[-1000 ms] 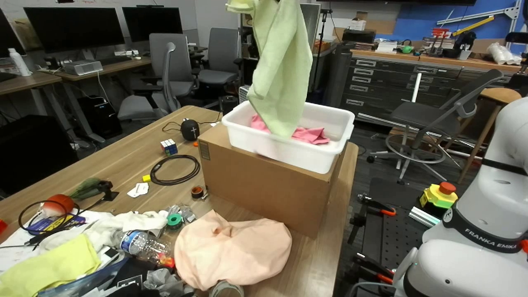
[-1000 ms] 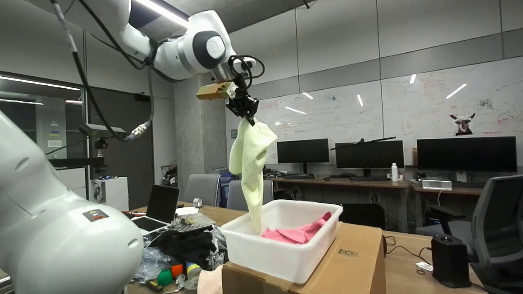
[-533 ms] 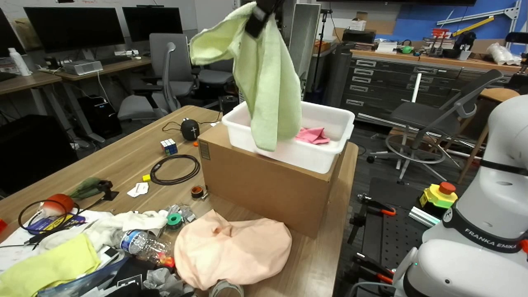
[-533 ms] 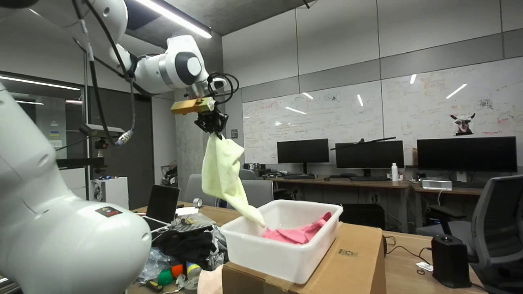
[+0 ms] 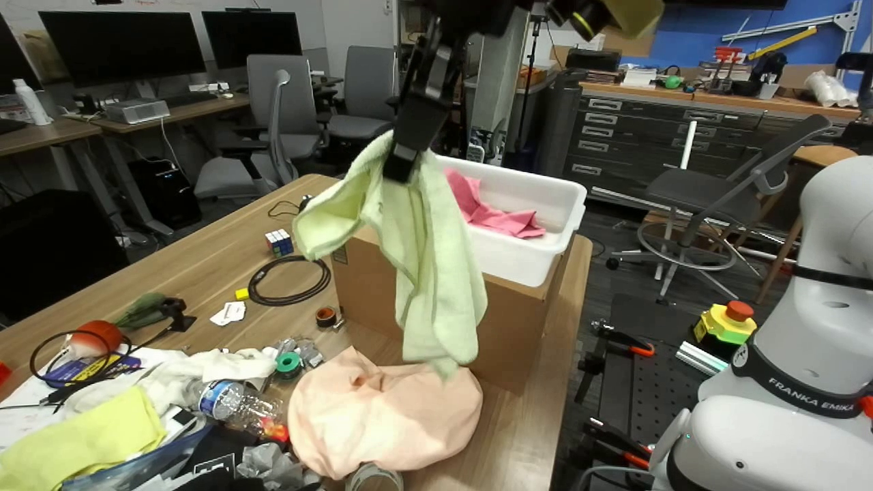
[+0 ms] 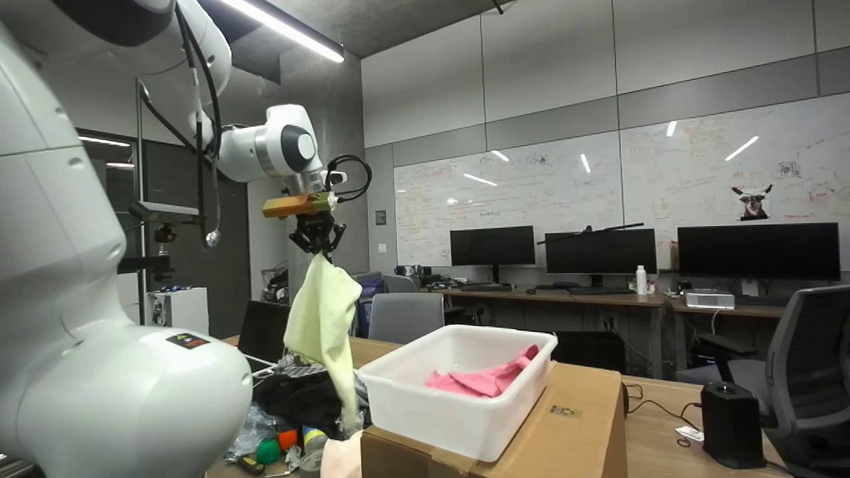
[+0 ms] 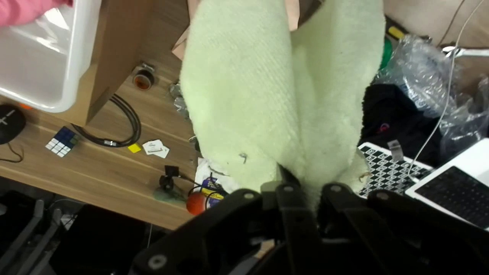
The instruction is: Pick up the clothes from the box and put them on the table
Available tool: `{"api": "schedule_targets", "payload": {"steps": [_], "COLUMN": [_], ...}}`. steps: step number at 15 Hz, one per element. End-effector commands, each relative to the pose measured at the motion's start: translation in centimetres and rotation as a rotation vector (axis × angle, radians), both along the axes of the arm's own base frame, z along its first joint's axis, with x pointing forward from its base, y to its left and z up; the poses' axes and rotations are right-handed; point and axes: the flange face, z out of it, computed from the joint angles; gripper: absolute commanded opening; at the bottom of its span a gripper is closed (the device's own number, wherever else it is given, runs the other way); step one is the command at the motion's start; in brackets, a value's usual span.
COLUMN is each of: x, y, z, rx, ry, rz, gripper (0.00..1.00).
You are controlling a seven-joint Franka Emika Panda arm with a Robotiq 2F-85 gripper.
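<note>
While the fingers (image 5: 413,126) pinch the green cloth (image 5: 436,273) near its top, the cloth hangs through the centre of an exterior view, its lower tip in front of the peach cloth (image 5: 382,423); whether the two touch cannot be told. There it covers the left part of the tub (image 5: 528,262), some of the carton (image 5: 515,334) beneath, and nearly all of a black ball (image 5: 305,202).

In an exterior view the arm (image 6: 259,153), cut off at the left and upper edges, ends left of centre. The green cloth's tip hangs just left of the tub, the pink cloth (image 6: 485,382) lies inside it, and the peach cloth is only a strip at the bottom edge.

In the wrist view the fingers are dark and blurred along the bottom, their tips sunk in the green cloth, which hides all but scraps of the peach cloth at the top edge. At upper left the tub is cut off, with a corner of the pink cloth; bare worktop (image 7: 99,179) shows between carton and green cloth. This view alone shows the keyboard (image 7: 452,193) clearly, at lower right, while the red-topped button (image 5: 726,331) appears only in an exterior view.
</note>
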Motion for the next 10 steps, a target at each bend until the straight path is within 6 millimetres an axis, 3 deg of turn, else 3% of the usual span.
{"api": "schedule_targets", "payload": {"steps": [1, 2, 3, 8, 10], "x": [1.3, 1.5, 1.9, 3.3, 3.8], "y": [1.9, 1.9, 1.7, -0.7, -2.8], "z": [-1.2, -1.6, -1.9, -2.1, -1.5], "rx": [-0.065, -0.078, -0.094, -0.125, -0.137], "ry": [0.057, 0.072, 0.081, 0.100, 0.068], "rz": [0.061, 0.066, 0.066, 0.025, -0.030], "gripper": [0.11, 0.34, 0.34, 0.71, 0.86]}}
